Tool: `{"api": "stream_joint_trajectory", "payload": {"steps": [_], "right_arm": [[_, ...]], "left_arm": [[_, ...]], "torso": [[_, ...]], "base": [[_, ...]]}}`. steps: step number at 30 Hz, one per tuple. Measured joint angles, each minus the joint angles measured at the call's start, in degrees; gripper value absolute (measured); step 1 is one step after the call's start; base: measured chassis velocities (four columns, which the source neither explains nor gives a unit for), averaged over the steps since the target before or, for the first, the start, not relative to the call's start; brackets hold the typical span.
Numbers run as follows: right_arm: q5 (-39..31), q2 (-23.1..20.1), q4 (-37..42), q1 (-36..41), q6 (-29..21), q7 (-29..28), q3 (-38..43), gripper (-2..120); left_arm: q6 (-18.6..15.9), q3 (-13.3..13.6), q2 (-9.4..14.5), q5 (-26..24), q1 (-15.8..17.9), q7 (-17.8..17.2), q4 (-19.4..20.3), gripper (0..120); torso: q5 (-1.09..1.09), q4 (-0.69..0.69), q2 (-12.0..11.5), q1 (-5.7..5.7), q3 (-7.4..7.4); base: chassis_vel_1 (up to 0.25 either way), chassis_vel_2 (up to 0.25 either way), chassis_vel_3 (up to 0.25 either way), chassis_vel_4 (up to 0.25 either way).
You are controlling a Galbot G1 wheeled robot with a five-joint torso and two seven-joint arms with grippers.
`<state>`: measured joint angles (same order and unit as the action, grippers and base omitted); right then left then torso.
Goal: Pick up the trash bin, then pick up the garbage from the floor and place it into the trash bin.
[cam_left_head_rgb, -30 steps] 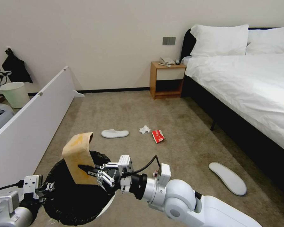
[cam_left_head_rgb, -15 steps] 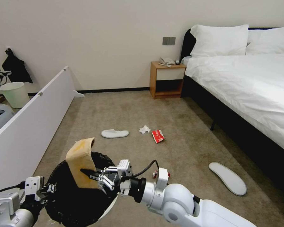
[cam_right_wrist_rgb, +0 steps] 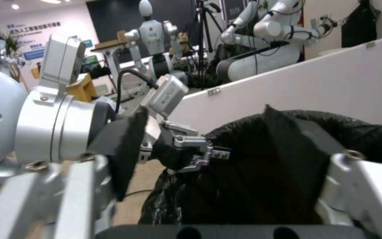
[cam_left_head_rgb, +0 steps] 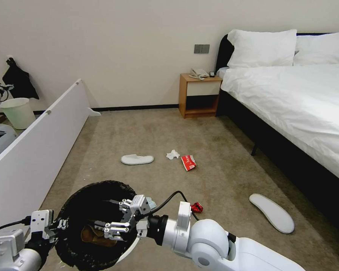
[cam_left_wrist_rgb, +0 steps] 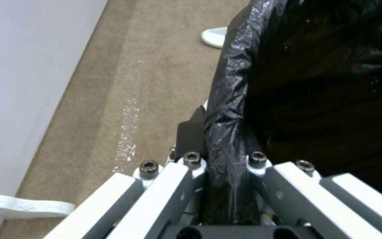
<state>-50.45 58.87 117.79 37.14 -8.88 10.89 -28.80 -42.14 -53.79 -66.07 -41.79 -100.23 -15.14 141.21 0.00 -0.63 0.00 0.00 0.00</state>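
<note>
The left gripper is clamped on the rim of the bin, one finger inside the black liner and one outside, which I take to be how the bin is held up off the carpet so the robot can bring it along to the litter. The right gripper hangs over the bin's mouth with its fingers spread and empty. The brown paper lies at the bottom of the bin, under that gripper. Beyond the bin on the carpet lie a slipper, a tissue and a packet; a red can sits just beside the bin, and a second slipper lies farther off towards the bed.
</note>
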Motion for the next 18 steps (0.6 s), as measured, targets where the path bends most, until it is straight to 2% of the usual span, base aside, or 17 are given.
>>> {"api": "stream_joint_trajectory", "payload": {"steps": [4,5,6,12,14,18], "right_arm": [[0.18,-0.09,0.28,0.11,0.05,0.02,0.19,90],[0.18,-0.09,0.28,0.11,0.05,0.02,0.19,90],[0.75,-0.09,0.55,0.19,0.71,0.30,1.03,97],[1.23,0.10,1.13,0.41,2.29,1.10,6.09,100],[1.16,0.37,0.48,1.06,3.34,1.17,9.92,100],[1.22,0.99,-0.54,2.09,4.10,0.79,12.63,100]], "left_arm": [[0.00,-0.01,-0.09,0.00,-0.09,-0.05,0.02,3],[0.00,-0.01,-0.09,0.00,-0.09,-0.05,0.02,3],[0.00,-0.13,-0.20,0.01,-0.10,-0.05,-0.08,3],[0.00,-1.25,-0.79,0.33,-0.05,-0.04,-0.78,3],[0.00,-2.44,-1.33,1.75,0.76,0.06,-1.78,3],[0.00,-3.34,-1.54,2.03,1.41,0.11,-2.27,3]], "torso": [[0.00,0.00,0.00,0.00,0.00],[0.00,0.00,0.00,0.00,0.00],[0.00,0.00,0.00,0.00,0.00],[0.00,0.00,0.00,0.00,0.00],[0.00,0.00,0.00,0.00,0.00],[-0.01,0.00,0.00,0.00,0.00]], "base": [[0.000,0.000,0.000,0.000],[0.000,0.000,0.000,0.000],[0.000,0.000,0.000,0.000],[0.000,0.000,0.000,0.000],[0.000,0.000,0.000,0.000],[0.000,0.000,0.000,0.000]]}}
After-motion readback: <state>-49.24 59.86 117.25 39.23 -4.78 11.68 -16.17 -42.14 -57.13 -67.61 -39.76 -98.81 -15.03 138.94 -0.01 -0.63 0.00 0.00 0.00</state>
